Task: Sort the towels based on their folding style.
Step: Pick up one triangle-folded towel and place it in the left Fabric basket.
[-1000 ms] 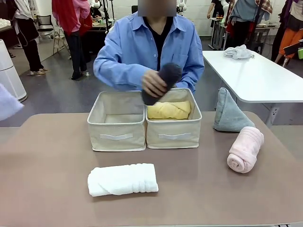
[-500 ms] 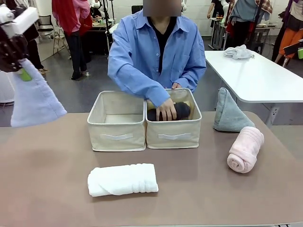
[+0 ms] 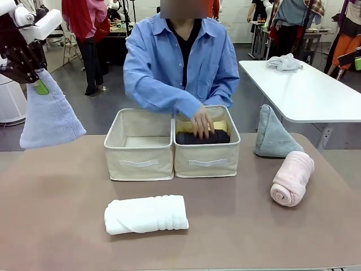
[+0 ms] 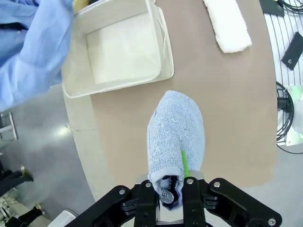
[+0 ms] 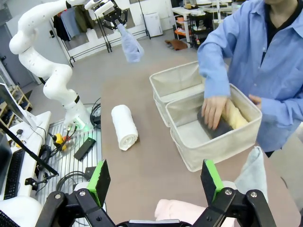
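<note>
Cone towel [image 3: 51, 116], pale blue terry, soft and fluffy, upper left of front frame, pinched at tip by left gripper [image 3: 38, 84], clamped tight. Right gripper [image 5: 155, 182] spread wide, holding nothing. Advised: carry over centre-left fabric box [image 3: 138, 164], lower base-first inside soft walls, clear of person's hand [image 3: 202, 121] pressing dark grey roll [image 3: 217, 137]

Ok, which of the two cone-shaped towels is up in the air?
The light blue cone, hanging point-up from the left gripper at the left. The grey-green cone stands on the table at the right, behind the pink roll.
</note>
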### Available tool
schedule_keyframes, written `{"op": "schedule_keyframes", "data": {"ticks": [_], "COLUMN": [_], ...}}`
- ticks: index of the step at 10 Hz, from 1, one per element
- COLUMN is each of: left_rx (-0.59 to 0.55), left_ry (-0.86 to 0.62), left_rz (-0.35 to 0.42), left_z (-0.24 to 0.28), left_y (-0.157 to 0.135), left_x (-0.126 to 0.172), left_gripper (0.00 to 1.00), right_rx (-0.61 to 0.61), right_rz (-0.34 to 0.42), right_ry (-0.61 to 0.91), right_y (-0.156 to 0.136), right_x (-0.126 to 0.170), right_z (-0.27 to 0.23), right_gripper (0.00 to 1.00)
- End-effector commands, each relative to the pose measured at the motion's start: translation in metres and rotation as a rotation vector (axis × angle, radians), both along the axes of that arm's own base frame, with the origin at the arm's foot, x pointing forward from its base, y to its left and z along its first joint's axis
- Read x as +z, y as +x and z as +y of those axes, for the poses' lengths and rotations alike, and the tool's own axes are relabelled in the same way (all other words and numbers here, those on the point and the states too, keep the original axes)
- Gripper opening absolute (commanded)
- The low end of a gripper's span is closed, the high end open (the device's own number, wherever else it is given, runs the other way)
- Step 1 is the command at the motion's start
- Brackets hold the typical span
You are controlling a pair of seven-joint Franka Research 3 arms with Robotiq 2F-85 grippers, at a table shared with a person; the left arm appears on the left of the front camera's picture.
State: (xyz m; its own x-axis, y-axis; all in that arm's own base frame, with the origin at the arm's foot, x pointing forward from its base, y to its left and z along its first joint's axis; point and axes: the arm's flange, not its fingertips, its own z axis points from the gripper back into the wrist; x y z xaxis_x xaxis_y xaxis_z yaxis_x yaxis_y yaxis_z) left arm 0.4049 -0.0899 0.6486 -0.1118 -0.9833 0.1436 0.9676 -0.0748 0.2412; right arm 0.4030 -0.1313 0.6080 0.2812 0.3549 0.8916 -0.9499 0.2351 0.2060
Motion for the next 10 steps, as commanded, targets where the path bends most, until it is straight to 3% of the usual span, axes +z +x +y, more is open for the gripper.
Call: {"op": "schedule_keyframes", "data": {"ticks": [1, 4, 5, 10], "left_rx": [-0.019, -0.003, -0.045, 0.088], "left_ry": [0.0, 0.001, 0.055, 0.162], "left_rz": [-0.006, 0.001, -0.038, -0.048], "left_z": [0.0, -0.001, -0.017, -0.084], "left_y": [-0.004, 0.0, 0.001, 0.019], "left_x": [0.001, 0.0, -0.001, 0.007], "left_gripper": [0.16, 0.16, 0.16, 0.16], "right_rx": [0.005, 0.005, 0.005, 0.005], "right_rz": [-0.005, -0.005, -0.005, -0.005], "right_ry": [0.008, 0.008, 0.008, 0.008], "right_y": [0.0, 0.0, 0.0, 0.0], "right_x": [0.0, 0.0, 0.0, 0.0], "right_z": [0.0, 0.0, 0.0, 0.0], "right_gripper": [1.0, 1.0, 1.0, 1.0]}}
